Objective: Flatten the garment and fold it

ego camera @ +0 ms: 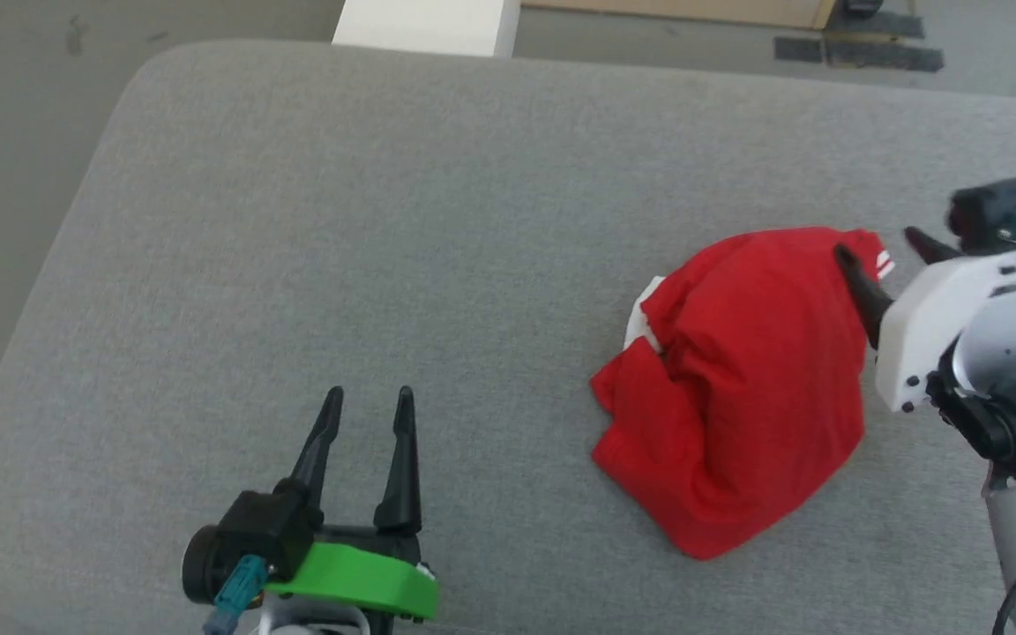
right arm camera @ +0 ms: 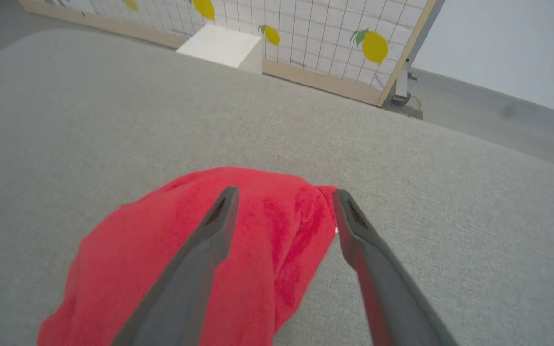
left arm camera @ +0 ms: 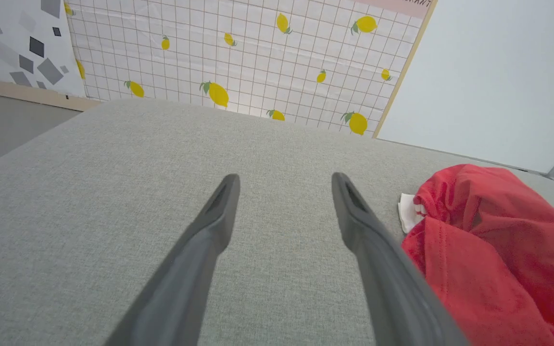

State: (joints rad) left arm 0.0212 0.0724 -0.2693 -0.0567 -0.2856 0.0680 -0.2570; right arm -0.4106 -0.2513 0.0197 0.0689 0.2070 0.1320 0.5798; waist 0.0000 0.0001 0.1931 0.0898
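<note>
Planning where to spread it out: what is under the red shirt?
A grey fabric-covered table top, which the bunched shirt lies on. The patch right beneath the heap is covered, as are the shirt's tucked-in layers; a bit of white cloth pokes out.

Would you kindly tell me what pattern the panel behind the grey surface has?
The panel has a white grid with yellow lemons; left wrist view shows it best.
</note>
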